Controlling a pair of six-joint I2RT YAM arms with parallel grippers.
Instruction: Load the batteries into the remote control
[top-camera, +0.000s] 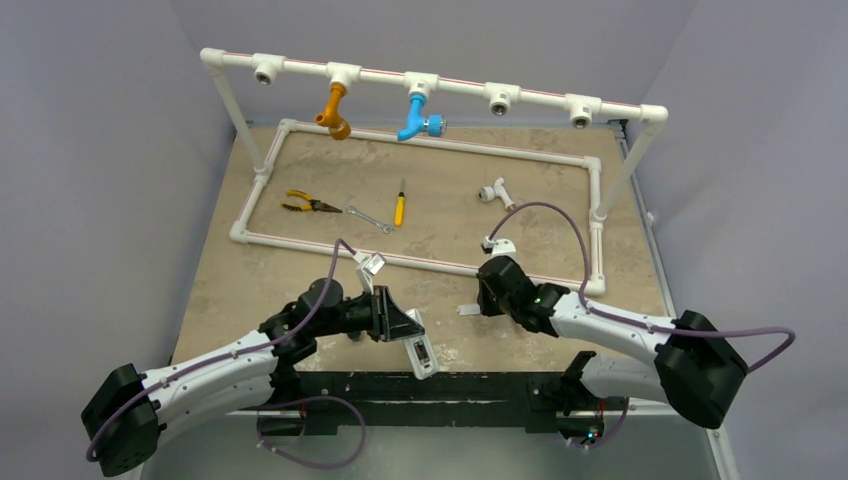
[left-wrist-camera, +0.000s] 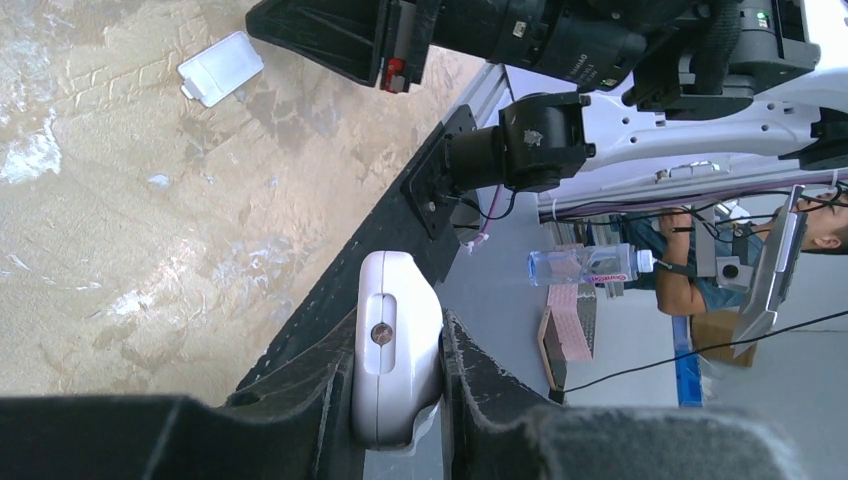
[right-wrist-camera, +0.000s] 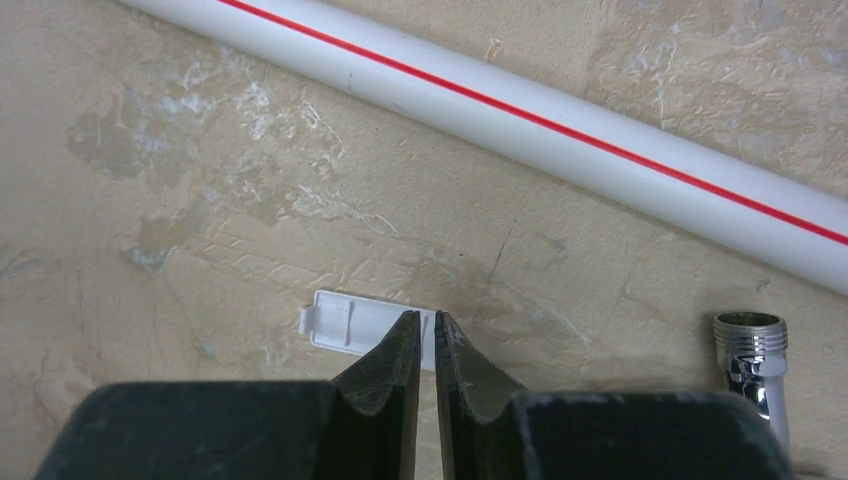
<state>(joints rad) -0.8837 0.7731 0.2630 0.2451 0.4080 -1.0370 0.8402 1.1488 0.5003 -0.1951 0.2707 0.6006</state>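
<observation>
My left gripper (top-camera: 405, 330) is shut on the white remote control (top-camera: 422, 354) and holds it over the table's near edge. In the left wrist view the remote (left-wrist-camera: 398, 290) sits end-on between the jaws of the left gripper (left-wrist-camera: 397, 325), and a small round metal contact shows in a slot. My right gripper (right-wrist-camera: 427, 318) has its jaws closed to a thin slit. It hovers over the right end of the small flat white cover (right-wrist-camera: 350, 322), which lies on the table (top-camera: 468, 310). No loose battery shows in any view.
A silver tap fitting (right-wrist-camera: 752, 350) lies below the near white frame pipe (right-wrist-camera: 560, 130). Inside the pipe frame (top-camera: 420, 262) lie pliers (top-camera: 305, 204), a wrench (top-camera: 370, 217), a yellow screwdriver (top-camera: 400, 208) and a white tee (top-camera: 497, 190). Orange and blue taps hang from the back rail.
</observation>
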